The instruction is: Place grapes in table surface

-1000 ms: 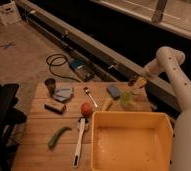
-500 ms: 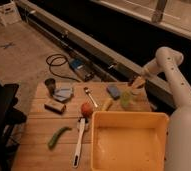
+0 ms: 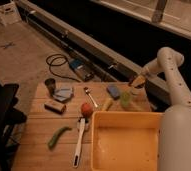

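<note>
Wood table surface [image 3: 36, 157]: gripper [image 3: 136, 85] unmoved vs. prev., over far-right edge; open/shut unclear.

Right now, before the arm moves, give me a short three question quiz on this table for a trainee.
1. Multiple choice: where is the pincer?
A: above the far right edge of the table surface, near the pale green lump.
B: low over the near left corner.
C: down on the floor.
2. True or false: the red-orange fruit sits on the planks, outside the yellow tub.
3. Fill in: as the camera sees it, the green pod lies ___ of the long white-handled tool.
Key: 1 A; 2 true; 3 left.
</note>
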Robot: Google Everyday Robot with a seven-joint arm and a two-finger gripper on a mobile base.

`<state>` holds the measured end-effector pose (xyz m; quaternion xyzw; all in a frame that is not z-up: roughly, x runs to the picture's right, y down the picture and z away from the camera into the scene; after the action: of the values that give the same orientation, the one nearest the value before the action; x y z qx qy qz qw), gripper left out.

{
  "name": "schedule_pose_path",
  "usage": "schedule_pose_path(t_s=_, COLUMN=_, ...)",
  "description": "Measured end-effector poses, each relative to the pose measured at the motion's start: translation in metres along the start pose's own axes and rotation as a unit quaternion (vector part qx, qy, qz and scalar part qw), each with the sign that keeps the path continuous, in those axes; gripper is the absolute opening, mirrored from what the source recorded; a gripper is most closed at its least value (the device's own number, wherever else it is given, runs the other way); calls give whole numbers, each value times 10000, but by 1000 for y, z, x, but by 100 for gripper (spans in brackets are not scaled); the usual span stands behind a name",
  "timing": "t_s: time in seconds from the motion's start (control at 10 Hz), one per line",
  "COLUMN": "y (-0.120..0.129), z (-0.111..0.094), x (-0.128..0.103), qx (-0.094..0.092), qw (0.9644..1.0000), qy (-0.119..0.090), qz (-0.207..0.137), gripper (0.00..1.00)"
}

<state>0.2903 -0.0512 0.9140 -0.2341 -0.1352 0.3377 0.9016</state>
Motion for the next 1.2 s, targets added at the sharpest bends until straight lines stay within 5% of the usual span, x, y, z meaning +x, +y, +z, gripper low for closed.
schedule_pose_path(t_s=0.5, y=4, z=2, x=3, qx=-64, qw=10000, qy=-33, qz=19, gripper=1)
schedule_pose_path(t_s=1.2, y=6, z=-41, x=-13, qx=386, qw=9988, qy=-287, qz=-110, gripper=0)
